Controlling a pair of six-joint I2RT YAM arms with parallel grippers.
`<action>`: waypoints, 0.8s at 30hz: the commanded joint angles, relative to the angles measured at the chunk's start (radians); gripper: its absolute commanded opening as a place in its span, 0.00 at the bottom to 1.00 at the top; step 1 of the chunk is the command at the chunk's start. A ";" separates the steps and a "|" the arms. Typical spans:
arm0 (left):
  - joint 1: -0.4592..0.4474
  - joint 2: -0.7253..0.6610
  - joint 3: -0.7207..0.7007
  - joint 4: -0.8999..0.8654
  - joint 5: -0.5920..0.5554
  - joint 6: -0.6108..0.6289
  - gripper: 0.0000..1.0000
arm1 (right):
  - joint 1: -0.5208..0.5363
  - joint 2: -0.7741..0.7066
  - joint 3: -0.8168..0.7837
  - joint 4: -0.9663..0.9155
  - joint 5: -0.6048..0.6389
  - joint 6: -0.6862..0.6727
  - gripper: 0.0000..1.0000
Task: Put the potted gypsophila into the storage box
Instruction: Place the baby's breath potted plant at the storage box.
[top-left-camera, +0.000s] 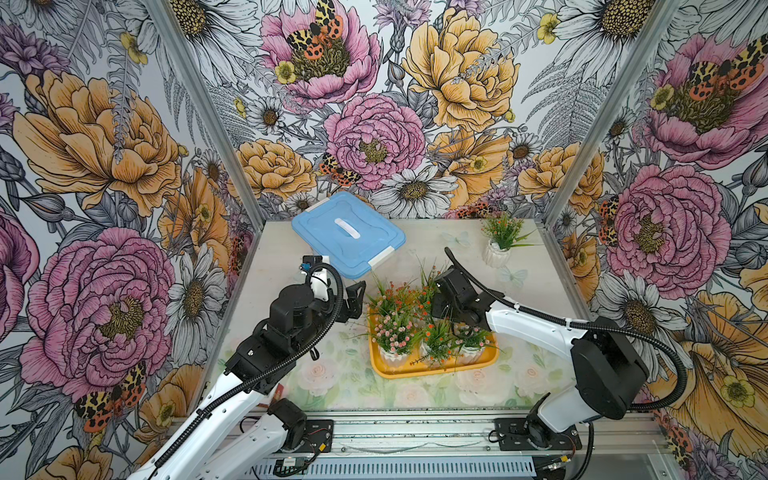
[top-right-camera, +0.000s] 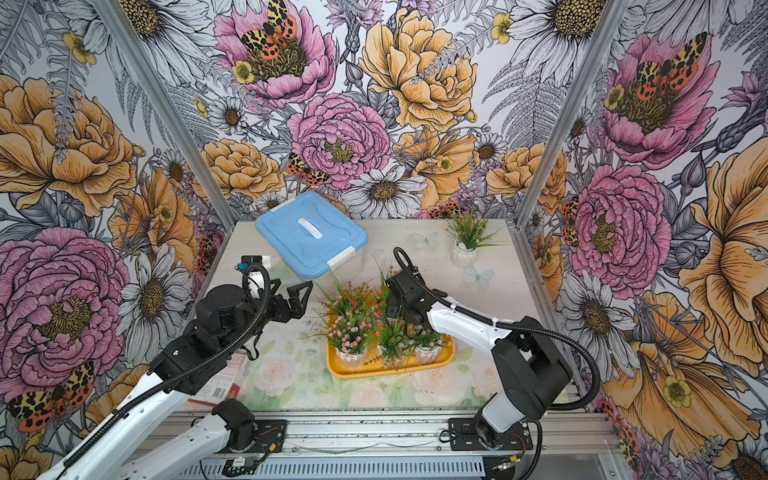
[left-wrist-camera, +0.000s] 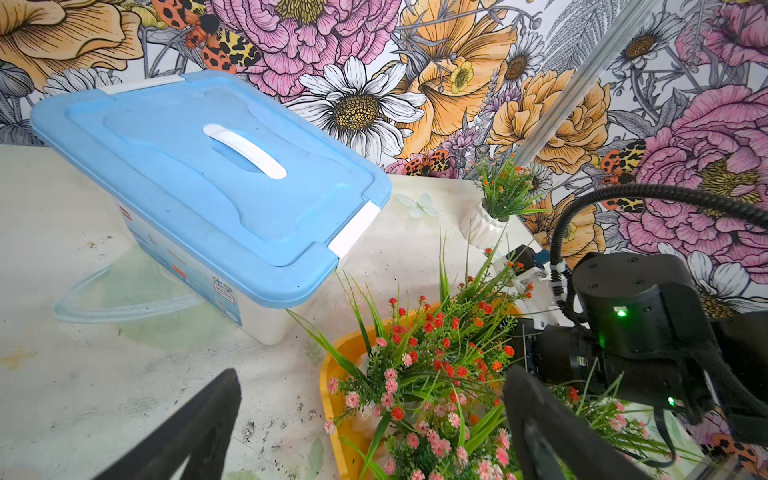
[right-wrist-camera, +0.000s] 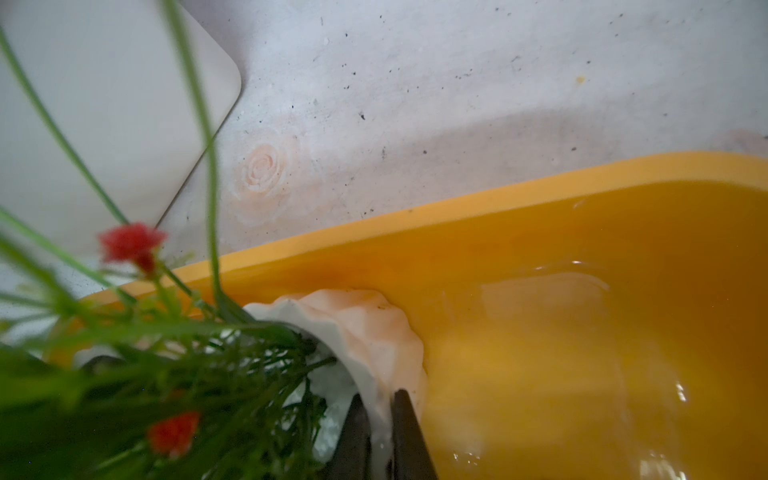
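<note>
The yellow storage box sits mid-table with several potted gypsophila standing inside it. One more potted gypsophila stands alone on the table at the back right. My right gripper is down inside the storage box, shut on the rim of a white ribbed pot with orange-red flowers, close to the far wall. My left gripper hovers open just left of the storage box, holding nothing.
A blue-lidded box with a white handle stands at the back left, close behind my left gripper. Flower-printed walls close in the table on three sides. A metal rail runs along the front edge.
</note>
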 joint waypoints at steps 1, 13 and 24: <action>0.004 0.016 0.015 0.007 -0.027 0.028 0.99 | 0.003 -0.005 0.017 0.071 -0.002 0.010 0.16; 0.004 0.210 0.083 0.103 0.057 0.056 0.99 | -0.043 -0.144 -0.048 0.069 0.121 0.033 0.56; 0.003 0.470 0.259 0.191 0.127 0.092 0.99 | -0.263 -0.251 -0.089 0.061 0.183 0.031 0.57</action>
